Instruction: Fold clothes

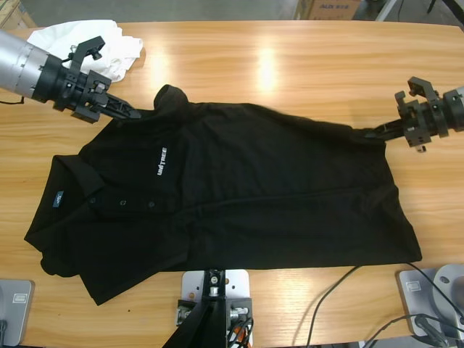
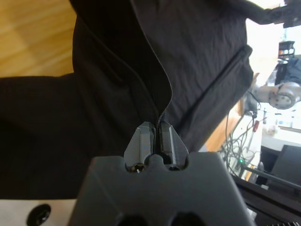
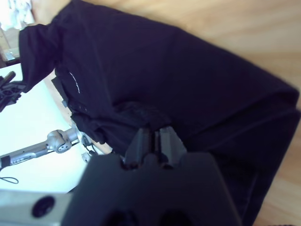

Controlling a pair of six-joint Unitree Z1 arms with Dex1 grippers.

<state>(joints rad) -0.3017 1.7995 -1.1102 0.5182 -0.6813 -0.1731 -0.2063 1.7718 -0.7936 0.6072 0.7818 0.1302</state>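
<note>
Left gripper (image 2: 155, 126): jaws pressed together on a thin folded edge of the black polo shirt (image 1: 239, 196); in the high view (image 1: 129, 112) it meets the shirt's far edge near the collar end.
Left arm (image 1: 43, 72): comes in from the tabletop's far left corner, reaching down and to the right.
Right gripper (image 3: 153, 134): jaws closed on a bunched fold of the same shirt; in the high view (image 1: 371, 132) it pinches the shirt's far right corner.
Right arm (image 1: 435, 109): enters from the right edge of the tabletop, pointing left.
Black polo shirt: spread across the middle of the tabletop (image 1: 290, 65), collar toward the left edge, hem toward the right; white chest logo (image 1: 161, 161) faces up, button placket (image 1: 119, 201) runs leftward toward the collar. Front edge lies near the tabletop's near edge.
White garments (image 1: 109, 40): a crumpled bundle at the far left corner, partly behind the left arm, apart from the black shirt.
Cables (image 1: 348, 304): black, trailing over the near right part of the tabletop.
</note>
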